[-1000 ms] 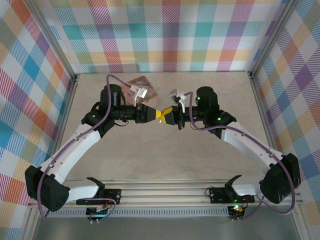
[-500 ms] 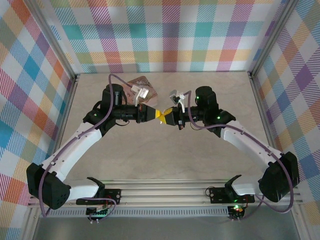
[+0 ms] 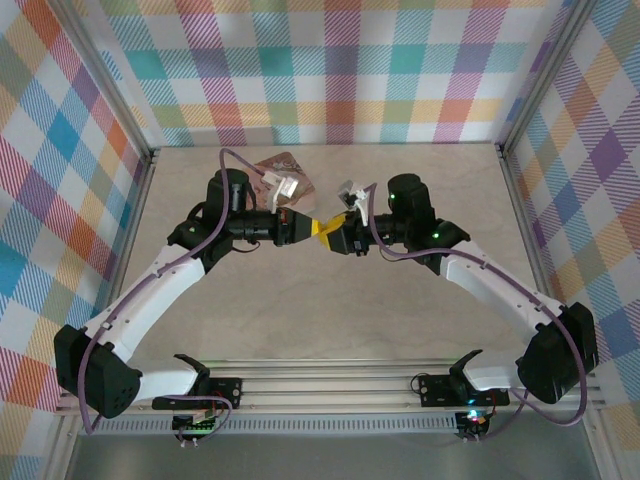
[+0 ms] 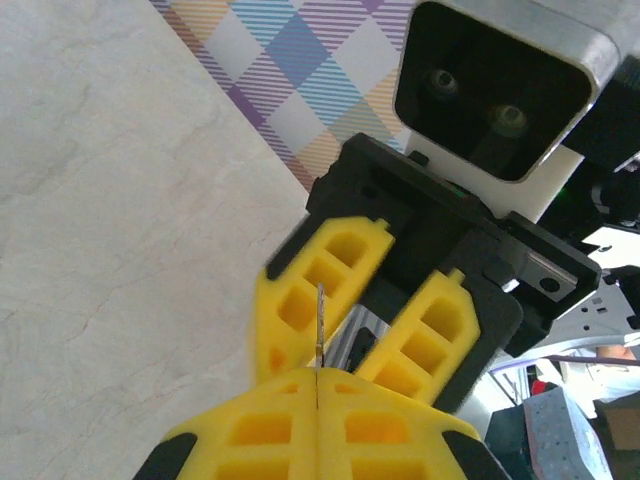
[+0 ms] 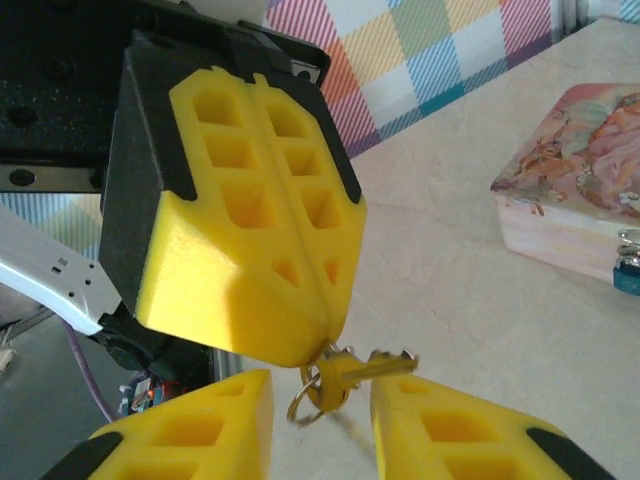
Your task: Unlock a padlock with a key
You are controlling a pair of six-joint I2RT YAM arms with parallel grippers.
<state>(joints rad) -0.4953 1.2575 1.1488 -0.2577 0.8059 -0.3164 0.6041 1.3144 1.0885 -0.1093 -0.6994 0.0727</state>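
Fingers point(image 4: 255, 432) of left gripper point(image 4: 318, 380) are clamped on the key point(image 5: 375, 367), its ring point(image 5: 303, 400) dangling below. Right gripper point(image 5: 322, 405) is partly open, straddling the key. Both meet above the table point(image 3: 330, 310), near the pink tin point(image 5: 575, 170). Padlock point(image 5: 630, 272) sits at the tin's front, cropped.

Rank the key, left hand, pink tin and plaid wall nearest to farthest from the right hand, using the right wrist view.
1. key: between the fingers of the right hand.
2. left hand: directly above, pinching the key.
3. pink tin: far right.
4. plaid wall: behind, at top.
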